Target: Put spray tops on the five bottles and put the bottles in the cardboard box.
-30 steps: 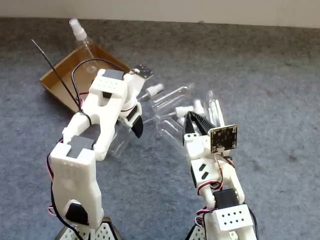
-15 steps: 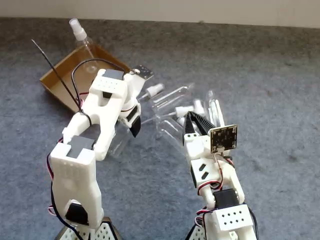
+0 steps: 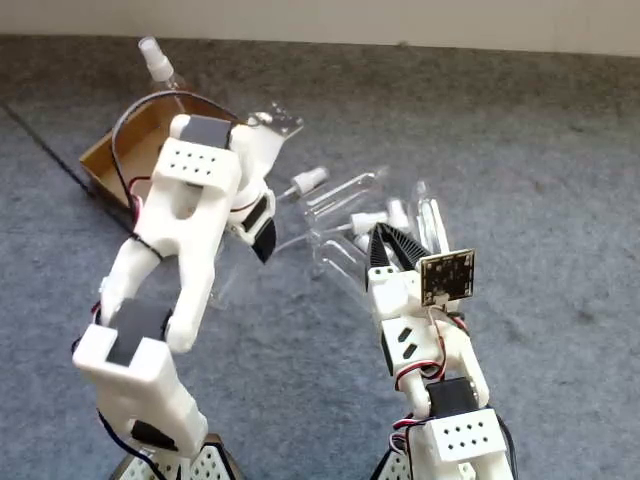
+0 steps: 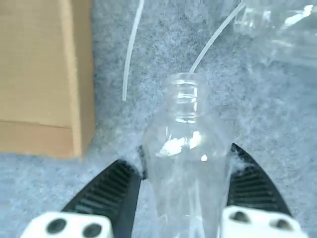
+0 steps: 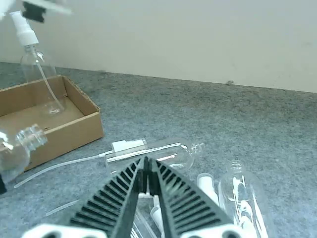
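Bottle under handling: clear plastic bottle [image 4: 185, 144], uncapped, clamped at its body between the black fingers of the left gripper [image 4: 185, 166]. The grip sits just below the shoulder, which leaves the threaded neck fully exposed; judged deliberate, since a spray top cannot be fitted if the fingers cover the neck. The bottle is held above the grey carpeted table [image 3: 520, 150], just beside the outer wall of the shallow brown cardboard box [image 4: 44, 74], not inside it.

Completed item: 1 clear bottle with white spray top [image 3: 165, 75] stands upright in the far corner of the box. On that evidence, 1 of 5 appears finished.

Pending stock: a loose white spray top with thin dip tube [image 3: 310, 182] lies on the table next to a clear uncapped bottle on its side [image 3: 350, 190]. Another clear bottle [image 3: 430, 215] lies near by, with more small white tops [image 3: 375, 218] between them. The exact count in this cluster cannot be confirmed.

Second tool: the right gripper [image 5: 147, 173] hangs over that cluster with its jaws pressed together and nothing seen between them. Its position suggests it is stationed to collect a top for the held bottle.

Risk noted: the smooth, light bottle may twist in the grip when a top is pressed on.
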### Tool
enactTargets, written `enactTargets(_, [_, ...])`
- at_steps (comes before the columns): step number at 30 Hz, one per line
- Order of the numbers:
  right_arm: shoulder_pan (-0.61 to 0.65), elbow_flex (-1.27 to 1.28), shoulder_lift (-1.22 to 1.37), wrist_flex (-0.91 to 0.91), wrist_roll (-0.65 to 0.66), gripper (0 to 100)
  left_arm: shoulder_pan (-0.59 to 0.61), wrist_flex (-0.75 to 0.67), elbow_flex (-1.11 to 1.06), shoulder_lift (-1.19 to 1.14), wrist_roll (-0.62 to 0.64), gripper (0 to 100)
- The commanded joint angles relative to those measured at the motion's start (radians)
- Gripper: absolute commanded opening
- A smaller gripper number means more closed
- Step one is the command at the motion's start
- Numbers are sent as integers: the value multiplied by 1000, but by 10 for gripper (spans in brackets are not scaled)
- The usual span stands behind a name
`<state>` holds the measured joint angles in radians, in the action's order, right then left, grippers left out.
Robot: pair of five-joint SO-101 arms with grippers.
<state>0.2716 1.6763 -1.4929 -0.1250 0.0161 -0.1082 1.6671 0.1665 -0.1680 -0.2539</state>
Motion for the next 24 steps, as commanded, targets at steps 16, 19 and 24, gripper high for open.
enactTargets(16, [-5, 171, -8, -7, -2, 8, -147, -72, -420, 650, -5, 115])
enactTargets(19, [-5, 171, -8, -7, -2, 8, -147, -133, -519, 723, -3, 115])
enactTargets(24, [-5, 171, -8, -7, -2, 8, -147, -250, -680, 860, -3, 115])
